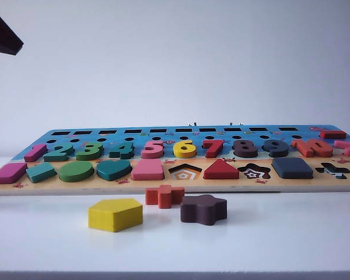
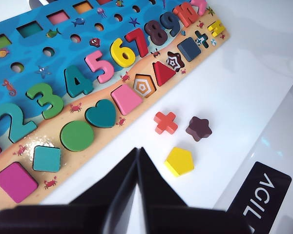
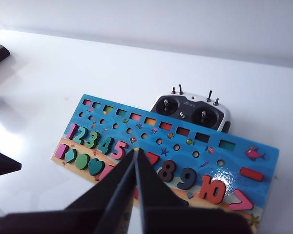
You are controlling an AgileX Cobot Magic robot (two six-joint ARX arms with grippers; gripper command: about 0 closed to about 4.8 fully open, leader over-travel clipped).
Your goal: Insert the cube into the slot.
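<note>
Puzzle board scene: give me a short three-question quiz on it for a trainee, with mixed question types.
1. True or false: the cube is seated in the puzzle board.
2. Which loose piece lies nearest the camera in the exterior view? A: red cross. B: yellow pentagon. C: brown star.
3. Fill in: the left gripper, over the table by the board's near edge, and the right gripper, high over the board, are both ____.
Key: 1 true; 2 B; 3 shut.
</note>
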